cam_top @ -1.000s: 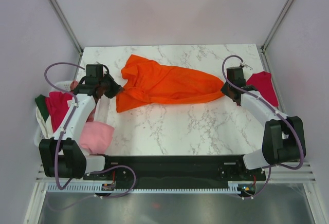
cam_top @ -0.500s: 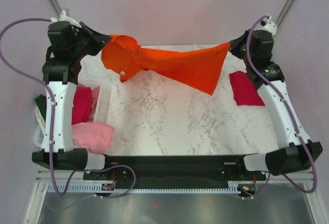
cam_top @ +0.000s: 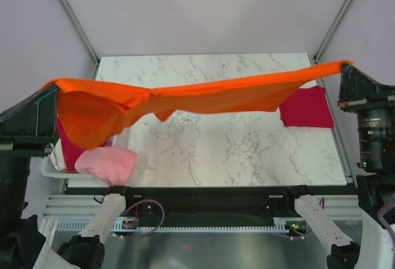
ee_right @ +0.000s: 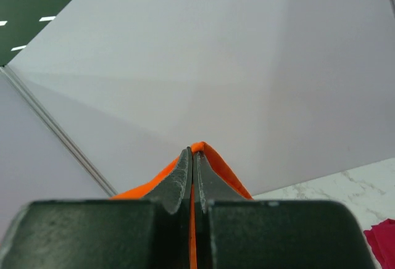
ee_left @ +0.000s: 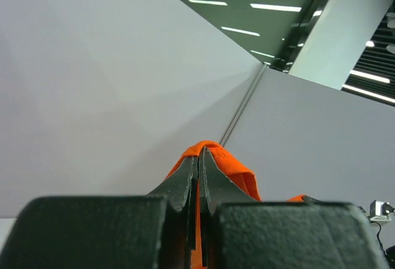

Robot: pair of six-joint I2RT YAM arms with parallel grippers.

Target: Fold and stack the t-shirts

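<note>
Top external; basket (cam_top: 52,169) half hidden behind stretched orange t-shirt (cam_top: 203,93)

Bright, even light leaves only faint shadows on the white marbled tabletop (cam_top: 234,152); the wrist views' near foregrounds blur.

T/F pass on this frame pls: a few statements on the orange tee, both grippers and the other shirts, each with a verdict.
1. The left gripper and the right gripper are each shut on the orange t-shirt. True.
2. The orange t-shirt lies flat on the table. False: it hangs stretched in the air between the two grippers.
3. A red t-shirt lies on the right side of the table. True.
4. The light pink t-shirt is stacked on the red t-shirt. False: it sits at the left, by the white basket, far from the red one.
</note>
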